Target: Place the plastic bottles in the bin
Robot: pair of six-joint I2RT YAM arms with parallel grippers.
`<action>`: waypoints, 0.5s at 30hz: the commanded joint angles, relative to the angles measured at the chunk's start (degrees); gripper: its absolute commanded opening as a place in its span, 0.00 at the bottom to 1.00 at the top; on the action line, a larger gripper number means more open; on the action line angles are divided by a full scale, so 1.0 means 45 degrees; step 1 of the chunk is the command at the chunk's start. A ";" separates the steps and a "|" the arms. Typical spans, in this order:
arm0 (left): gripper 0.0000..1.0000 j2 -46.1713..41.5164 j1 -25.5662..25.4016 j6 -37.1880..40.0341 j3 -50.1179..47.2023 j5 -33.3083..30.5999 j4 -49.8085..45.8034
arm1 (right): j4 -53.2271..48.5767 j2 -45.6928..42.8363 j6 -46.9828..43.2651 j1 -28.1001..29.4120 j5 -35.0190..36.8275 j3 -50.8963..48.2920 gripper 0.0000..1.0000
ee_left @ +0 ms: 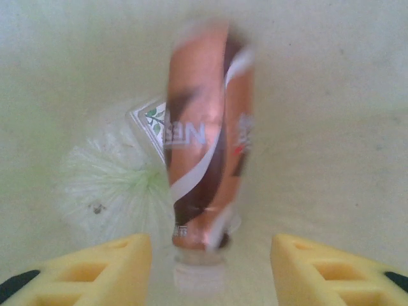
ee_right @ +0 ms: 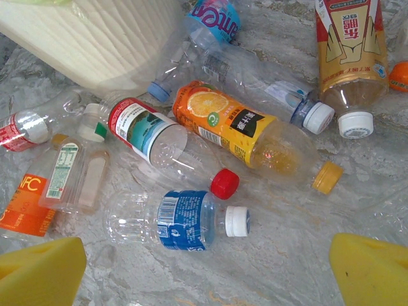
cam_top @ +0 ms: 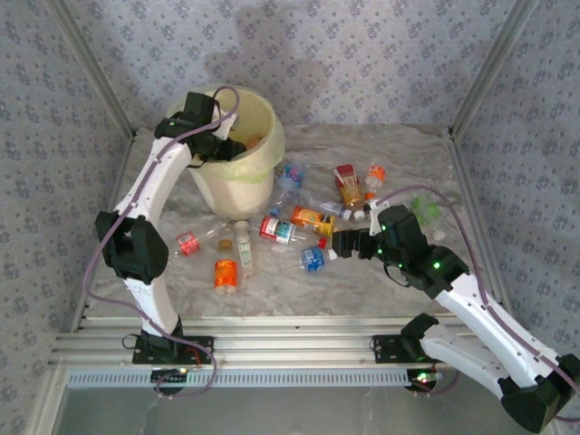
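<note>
Bottles (cam_top: pixel 276 228) lie scattered across the table (cam_top: pixel 381 285), so most of the job seems left. One brown-and-white bottle (ee_left: pixel 204 140) is already inside the bin (cam_top: pixel 243 186), seen against the pale bag lining with its neck toward the left wrist camera. It is smeared with blur. The left gripper (ee_left: pixel 210 258) has its yellow pads (ee_left: pixel 108 268) apart, one on each side of the neck, and neither appears to touch it, so I judge the bottle loose and dropping.

Out on the table, the right gripper (ee_right: pixel 207 268) is spread wide and holds nothing. It hovers above a blue-label bottle (ee_right: pixel 188 220) with a white cap. A red-cap bottle (ee_right: pixel 153 134) and an orange juice bottle (ee_right: pixel 236 127) lie just beside that one.

These bottles are light, round and crowded. Closing off-centre on the blue one could send it rolling or catch the red cap next to it, and a hard squeeze could crush its thin wall so that it slips out. At the bin, the left arm could snag the bag folded over the rim when it lifts away.

An orange label (ee_right: pixel 25 204) reads "NFC". A red-and-gold bottle (ee_right: pixel 350 44) carries large Chinese characters. The blue label shows a barcode. The brown label's writing is too blurred to read.
</note>
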 commanded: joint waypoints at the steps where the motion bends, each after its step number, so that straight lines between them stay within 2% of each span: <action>1: 0.56 0.0040 0.0019 0.0002 0.0465 -0.0049 -0.0526 | 0.0014 0.0004 0.0064 -0.0071 0.0125 -0.0167 1.00; 9: 0.70 -0.0691 0.0039 -0.0454 0.0699 0.0069 -0.0251 | 0.0083 0.0702 0.0471 -0.0210 -0.0184 -0.0216 0.97; 13: 0.77 -0.1572 0.0038 -0.0853 0.0537 0.0190 0.0232 | -0.0289 0.1345 0.1511 -0.0287 0.0616 -0.0069 0.95; 15: 0.81 -0.2117 0.0041 -0.1061 0.0308 0.0251 0.0575 | 0.0130 0.1581 0.1815 -0.0327 0.0457 -0.0186 0.92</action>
